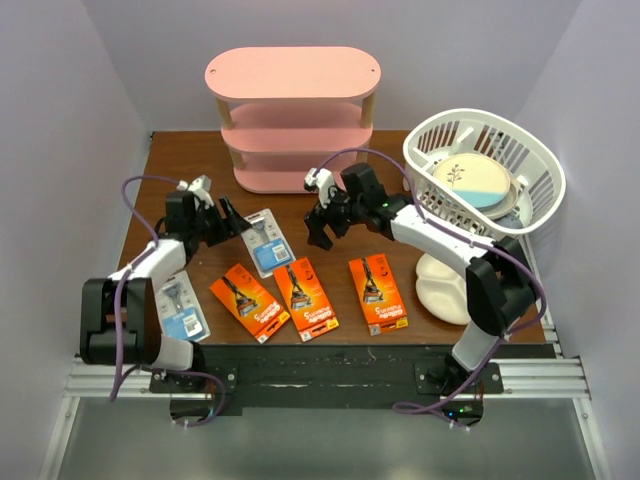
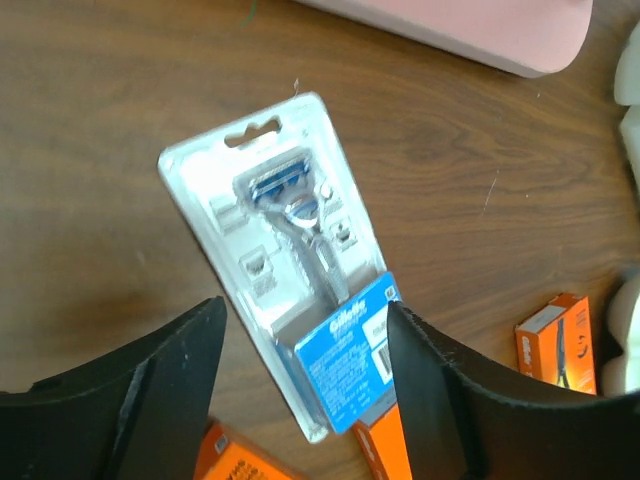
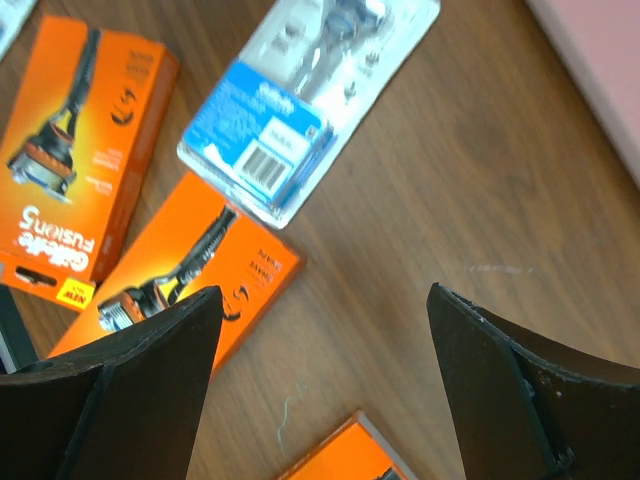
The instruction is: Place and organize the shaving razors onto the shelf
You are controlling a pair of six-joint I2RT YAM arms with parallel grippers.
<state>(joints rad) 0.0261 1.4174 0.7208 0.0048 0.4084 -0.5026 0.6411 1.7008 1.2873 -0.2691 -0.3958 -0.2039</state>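
Left claw [image 2: 305, 312], spread, hovers near the clear razor pack [image 2: 285, 230] lying flat on the table [image 2: 100, 120] before the shelf [image 2: 470, 30]; we should centre it before pinching. Right claw [image 3: 322, 292] spread, empty.

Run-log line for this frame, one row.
left gripper open, hovering near blister pack | right gripper open above table | shelf: no packs seen

Bright even light, slightly blurred close-ups.
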